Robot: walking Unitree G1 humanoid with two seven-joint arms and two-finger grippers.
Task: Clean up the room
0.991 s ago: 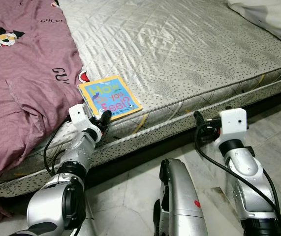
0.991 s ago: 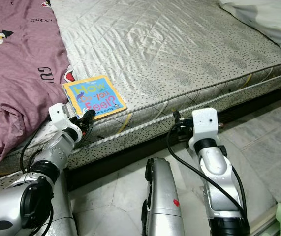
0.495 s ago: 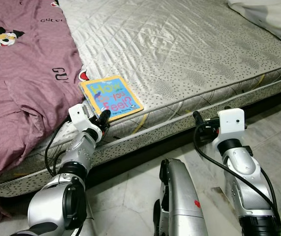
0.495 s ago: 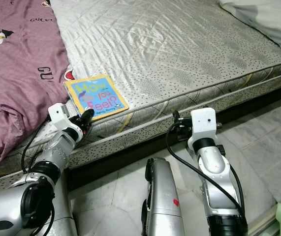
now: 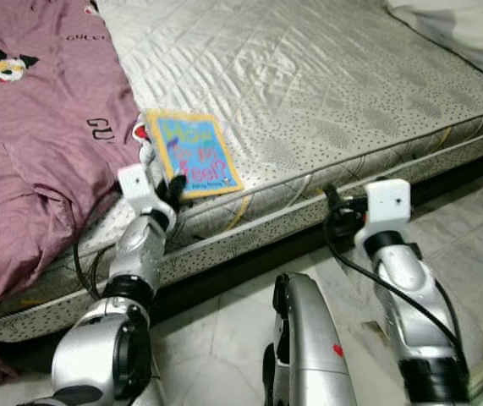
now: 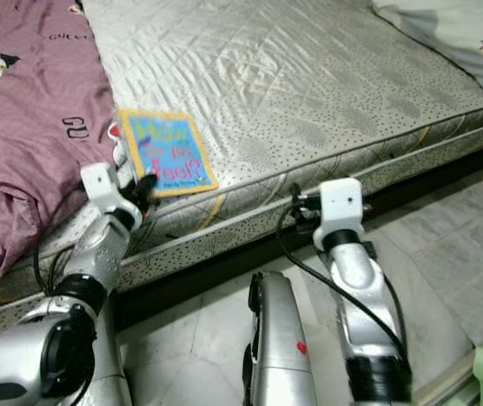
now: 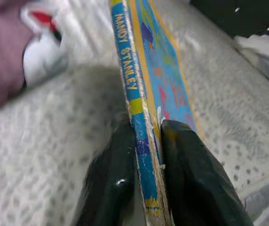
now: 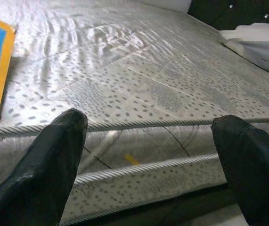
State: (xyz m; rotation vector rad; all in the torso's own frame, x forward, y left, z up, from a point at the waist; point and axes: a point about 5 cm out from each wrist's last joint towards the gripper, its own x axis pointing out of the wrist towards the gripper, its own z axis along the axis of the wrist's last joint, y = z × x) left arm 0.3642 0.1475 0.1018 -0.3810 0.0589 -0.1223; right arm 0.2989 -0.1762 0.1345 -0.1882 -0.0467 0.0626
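A thin picture book (image 5: 192, 152) with a blue and yellow cover lies near the front edge of the grey mattress (image 5: 334, 76), beside a purple blanket (image 5: 38, 127). My left gripper (image 5: 172, 186) is shut on the book's near corner. In the left wrist view its fingers (image 7: 191, 155) pinch the book's spine edge (image 7: 135, 94), which stands tilted off the mattress. My right gripper (image 5: 332, 203) is open and holds nothing. It hovers just off the mattress's front side, and the right wrist view shows its fingertips (image 8: 59, 141) spread wide before the seam.
The purple blanket hangs over the mattress's left front corner. A white pillow (image 5: 465, 30) lies at the far right of the bed. Marble floor (image 5: 469, 228) runs along the bed's front, with my torso (image 5: 309, 338) low in the middle.
The book has turned and its near edge has lifted in my left gripper, which pushed a little farther onto the bed. My right arm has shifted slightly left.
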